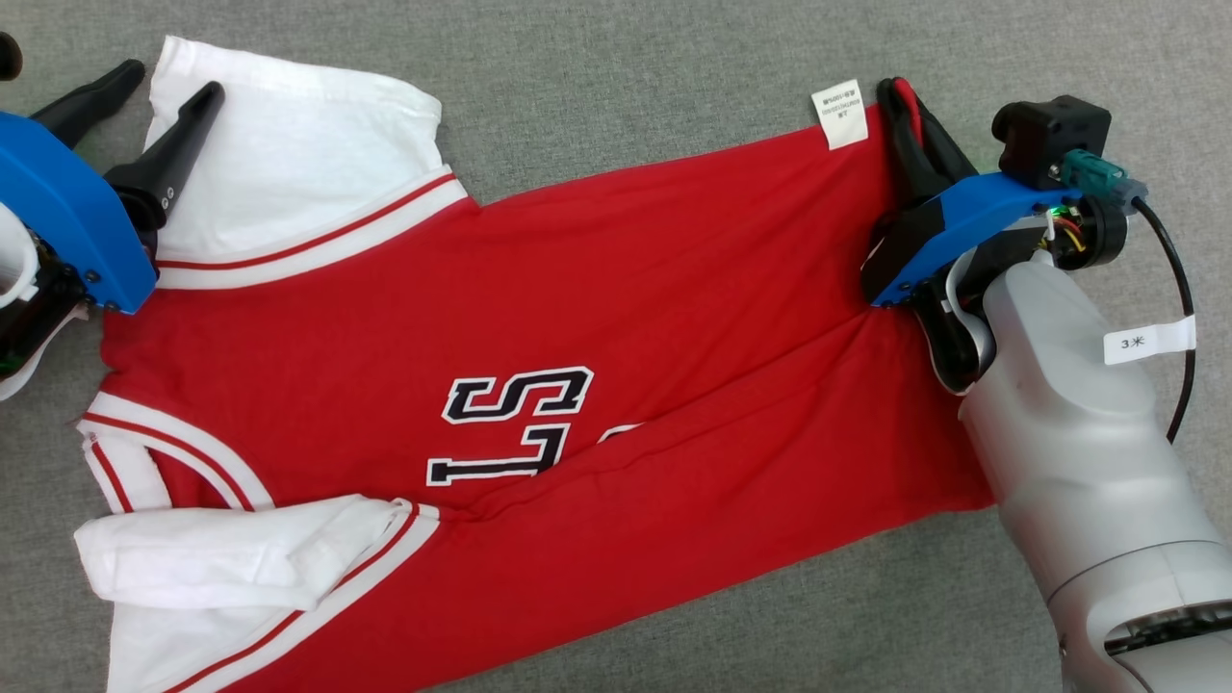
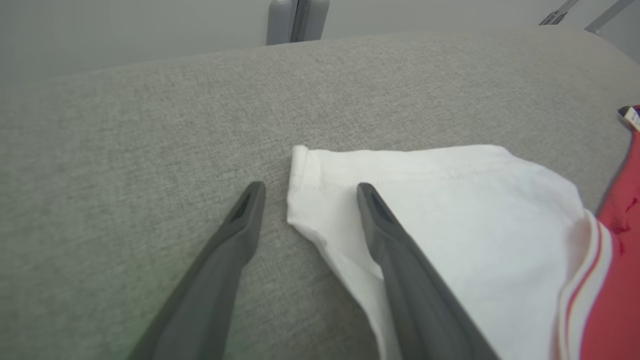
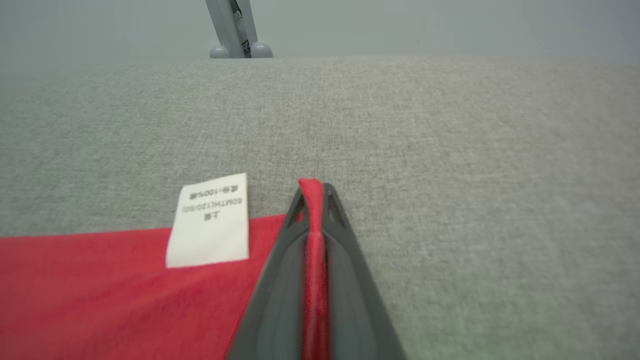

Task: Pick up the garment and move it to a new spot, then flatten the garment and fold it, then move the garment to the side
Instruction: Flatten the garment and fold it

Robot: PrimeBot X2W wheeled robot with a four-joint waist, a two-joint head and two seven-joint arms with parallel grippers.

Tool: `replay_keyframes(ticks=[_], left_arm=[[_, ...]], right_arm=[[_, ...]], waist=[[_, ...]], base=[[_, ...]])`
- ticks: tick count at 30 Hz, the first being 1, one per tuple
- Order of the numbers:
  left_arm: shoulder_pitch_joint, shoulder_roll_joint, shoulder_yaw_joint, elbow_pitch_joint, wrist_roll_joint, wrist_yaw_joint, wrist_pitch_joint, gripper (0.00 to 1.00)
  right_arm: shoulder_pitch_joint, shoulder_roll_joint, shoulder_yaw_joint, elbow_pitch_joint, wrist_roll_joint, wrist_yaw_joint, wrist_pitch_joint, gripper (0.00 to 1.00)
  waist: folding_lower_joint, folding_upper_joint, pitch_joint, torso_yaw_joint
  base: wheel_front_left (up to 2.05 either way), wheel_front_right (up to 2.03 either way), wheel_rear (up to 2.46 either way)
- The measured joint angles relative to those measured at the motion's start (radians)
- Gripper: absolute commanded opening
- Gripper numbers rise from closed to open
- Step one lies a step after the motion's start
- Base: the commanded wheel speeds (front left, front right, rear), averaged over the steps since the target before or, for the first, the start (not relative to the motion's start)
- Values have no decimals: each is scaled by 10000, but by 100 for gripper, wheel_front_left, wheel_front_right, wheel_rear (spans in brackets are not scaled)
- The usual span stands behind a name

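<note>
The garment (image 1: 616, 289), a red jersey with white sleeves, lies spread across the grey worktop (image 1: 674, 96), its hem end marked by a white care label (image 1: 840, 114). Just beside that label our right end effector (image 1: 900, 96) is clamped on the hem corner, with a thin ridge of red cloth standing up between its closed fingers in the right wrist view. At the opposite end of the garment from the label, our left end effector (image 1: 170, 82) is spread wide and grips nothing: one finger lies over the upper white sleeve (image 1: 289, 164), the other over bare worktop, so the sleeve's corner sits between them. Whether the fingers touch the cloth, we cannot tell. We judge the flattening unfinished. A long crease runs away from the label past the lettering (image 1: 515, 423), and the lower sleeve (image 1: 221, 558), well apart from the label, is doubled over. The main risk is pulling from the label side alone, since the free end would drag and bunch. The narrow pinch could also slip, or the left could close on only the sleeve's edge.
</note>
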Motion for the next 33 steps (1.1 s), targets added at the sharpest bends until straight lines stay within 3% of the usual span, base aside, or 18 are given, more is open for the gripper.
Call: replay_keyframes(ticks=[1,3,8,15,21,27,33], left_arm=[[-7,-29,-21,44,-13,0,-12,72],[-43,-56,-79,142,21,0,-94,2],[-40,-176,-240,357,196,0,-619,0],[-265,-468,-268,476,491,0,-2573,0],[-416,-612,-219,334,594,0,-2915,0],[-248,-1068,1285,-25,1432,0,-2947,0],[1780,-1684,2243,-163,2096,0,-2947,0]], right_arm=[[11,-4,54,-54,50,-2,2,0],[48,-4,117,-155,130,-2,4,0],[118,-29,86,-311,163,-4,12,0],[582,-15,-629,-842,-483,-17,63,0],[962,59,-1432,-1229,-1181,-15,65,0],[1377,59,-2236,-2021,-1833,-15,65,0],[2492,59,-2380,-2562,-2029,-15,63,0]], waist=[[0,0,20,-11],[0,0,47,-23],[1,0,-13,27],[3,0,-494,432],[3,0,-1029,843],[3,0,-1583,1219],[1,0,-2504,1539]], base=[[0,0,0],[0,0,0],[0,0,0],[0,0,0],[0,0,0],[0,0,0],[0,0,0]])
